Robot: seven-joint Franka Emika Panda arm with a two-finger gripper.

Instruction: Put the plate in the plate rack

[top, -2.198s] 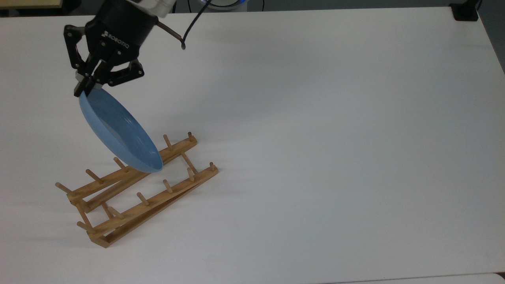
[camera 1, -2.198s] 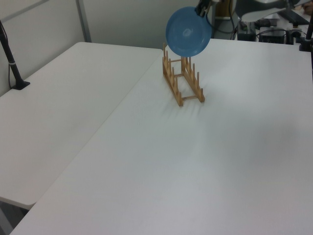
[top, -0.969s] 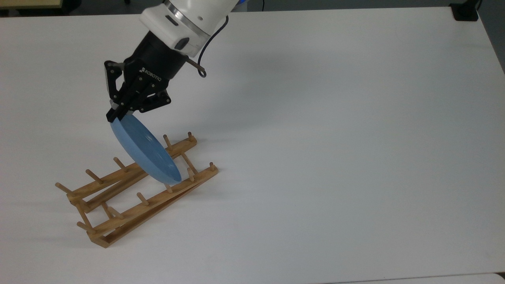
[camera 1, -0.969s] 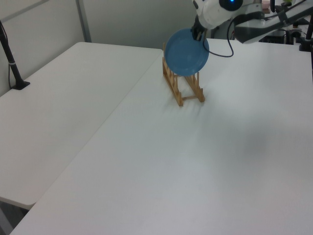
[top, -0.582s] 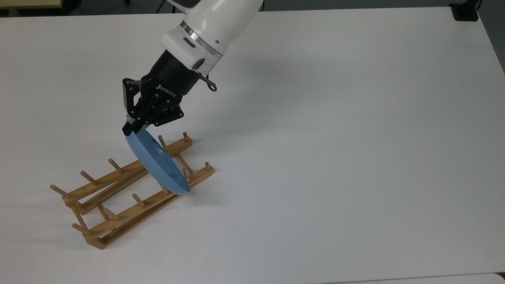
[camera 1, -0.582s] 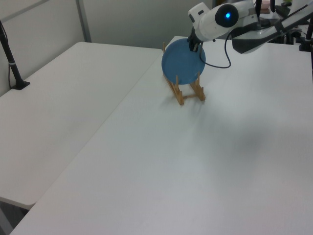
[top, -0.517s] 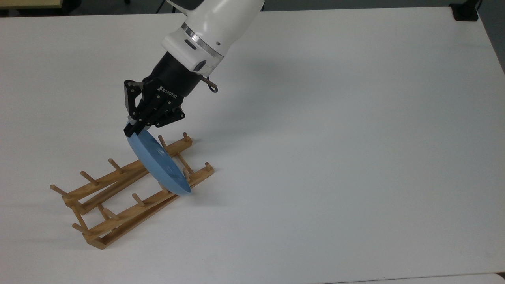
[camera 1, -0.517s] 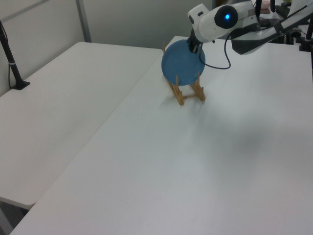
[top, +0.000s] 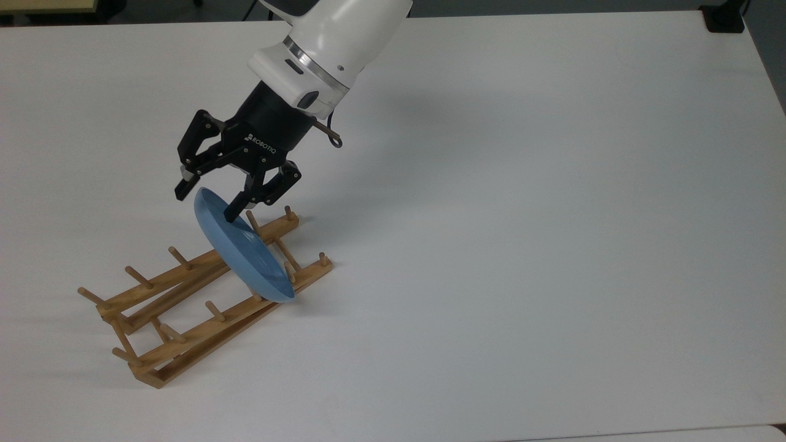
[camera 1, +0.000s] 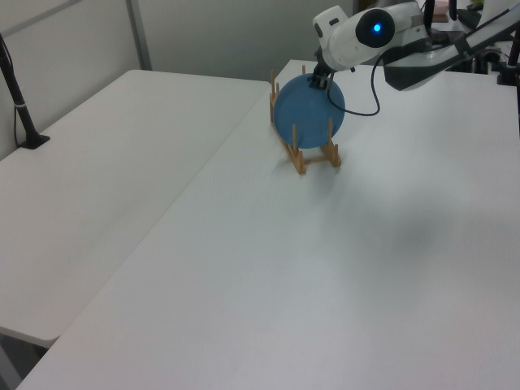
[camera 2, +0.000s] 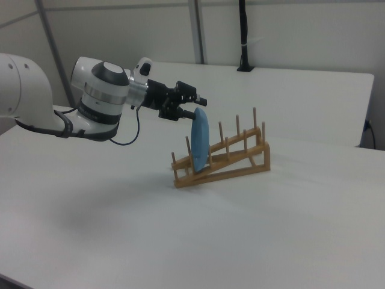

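The plate stands on edge between the pegs near one end of the plate rack on the white surface, and the pincer, released, straddles its top rim, so only withdrawal seems left

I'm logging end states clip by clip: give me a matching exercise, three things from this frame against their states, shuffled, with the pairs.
Things:
1. plate
2. plate rack
3. gripper

States:
A. open, fingers either side of a blue rim
B. light-brown wood, resting on the white table
C. standing on edge between dowel pegs

Pairs: 1-C, 2-B, 3-A
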